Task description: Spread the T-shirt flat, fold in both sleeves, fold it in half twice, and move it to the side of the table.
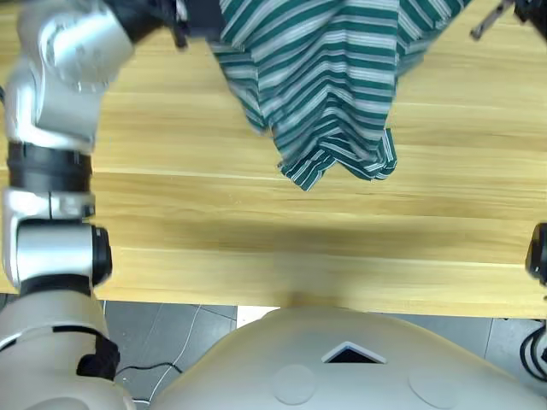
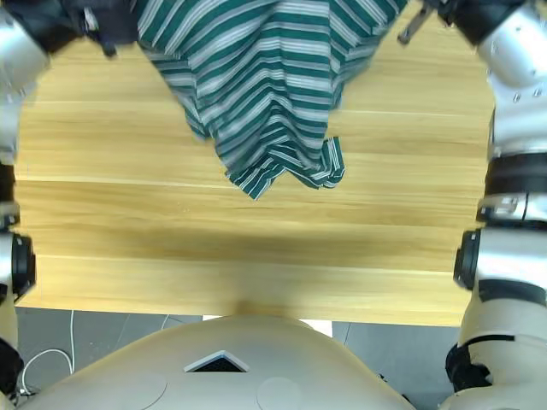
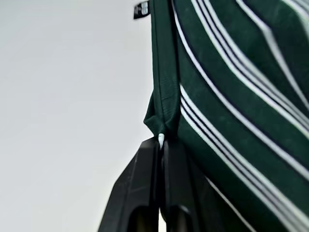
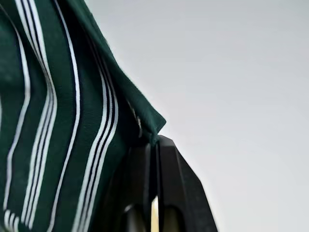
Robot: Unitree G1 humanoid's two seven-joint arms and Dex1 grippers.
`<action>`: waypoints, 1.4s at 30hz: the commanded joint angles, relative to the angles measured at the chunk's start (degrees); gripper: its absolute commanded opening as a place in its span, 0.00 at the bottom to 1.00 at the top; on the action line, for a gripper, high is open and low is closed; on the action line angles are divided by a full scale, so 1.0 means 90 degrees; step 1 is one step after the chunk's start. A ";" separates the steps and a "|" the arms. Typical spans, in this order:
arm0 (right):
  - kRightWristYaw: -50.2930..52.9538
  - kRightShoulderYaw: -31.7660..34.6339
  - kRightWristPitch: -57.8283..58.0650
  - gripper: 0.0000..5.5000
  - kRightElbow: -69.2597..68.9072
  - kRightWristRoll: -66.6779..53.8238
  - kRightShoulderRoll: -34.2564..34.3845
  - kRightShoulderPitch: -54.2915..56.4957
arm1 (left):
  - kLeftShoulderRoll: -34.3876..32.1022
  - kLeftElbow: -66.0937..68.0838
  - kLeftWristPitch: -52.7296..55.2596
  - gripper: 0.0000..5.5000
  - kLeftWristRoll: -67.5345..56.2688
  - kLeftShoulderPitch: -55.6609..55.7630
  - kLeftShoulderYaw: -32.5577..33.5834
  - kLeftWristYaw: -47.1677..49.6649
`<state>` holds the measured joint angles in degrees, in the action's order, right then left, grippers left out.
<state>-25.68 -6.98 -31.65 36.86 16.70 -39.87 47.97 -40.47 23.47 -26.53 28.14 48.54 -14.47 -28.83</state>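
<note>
Left fingers (image 3: pixel 137 193) and right fingers (image 4: pixel 181 193) clamped on T-shirt (image 1: pixel 325 77) edges (green-striped); hem apparently resting on table (image 1: pixel 188 248).

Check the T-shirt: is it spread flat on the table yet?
Not yet. The T-shirt hangs bunched over the table, gripped by left pincer and right pincer.

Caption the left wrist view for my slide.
Left gripper shut on an edge of the green striped T-shirt.

T-shirt (image 1: pixel 325 85): the upper part is cut off by the top edge of both eye views. Its hanging folds hide part of the table (image 1: pixel 171 239). Cloth pinched in the left gripper (image 3: pixel 160 142) and right gripper (image 4: pixel 155 147) is hidden between the pressed fingers. Sleeves cannot be told apart.
</note>
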 commanded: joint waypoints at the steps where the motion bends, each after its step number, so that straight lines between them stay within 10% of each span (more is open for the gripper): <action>1: 0.1701 -0.0847 0.1084 0.01 0.3395 0.1580 0.0001 0.3288 | 0.0508 0.4210 0.0717 0.00 0.1650 0.3779 -0.1084 0.0855; 9: 0.2801 -0.1356 0.1620 0.01 0.4352 0.2241 -0.0149 0.4791 | 0.1024 0.5817 0.1478 0.00 0.2321 0.5819 -0.1841 0.2459; 16: 0.2845 -0.1631 0.1354 0.01 0.4505 0.2482 -0.0184 0.4729 | 0.0948 0.6033 0.1109 0.00 0.2234 0.5492 -0.1992 0.2372; 19: 0.2893 -0.2829 0.0309 0.01 0.4214 0.3535 -0.0081 0.4018 | 0.0796 0.5699 0.0227 0.00 0.2163 0.4938 -0.2122 0.1816; 23: 0.1523 -0.3530 -0.1961 0.01 0.1487 0.2715 -0.0378 0.0728 | -0.0494 0.1250 -0.1098 0.00 0.0691 0.0979 -0.2198 0.0053; 28: -0.0064 -0.3495 -0.1299 0.01 -0.2873 -0.0560 -0.2166 -0.2635 | -0.1057 -0.4129 0.0319 0.00 -0.0239 -0.4459 -0.1270 0.0660; 34: -0.0449 -0.1814 -0.0437 0.01 -0.4743 -0.2491 -0.3486 -0.3639 | -0.1259 -0.6282 0.0912 0.00 -0.0397 -0.6358 0.0699 -0.0107; 42: -0.0926 -0.1332 0.0399 0.01 -0.7173 -0.3890 -0.5368 -0.6093 | -0.1704 -0.7728 0.1160 0.00 -0.0996 -0.7856 0.2216 -0.1268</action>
<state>-31.00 -22.84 -31.65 -19.00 -12.40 -79.58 0.58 -52.37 -39.16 -17.85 23.16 -18.09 -1.64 -35.25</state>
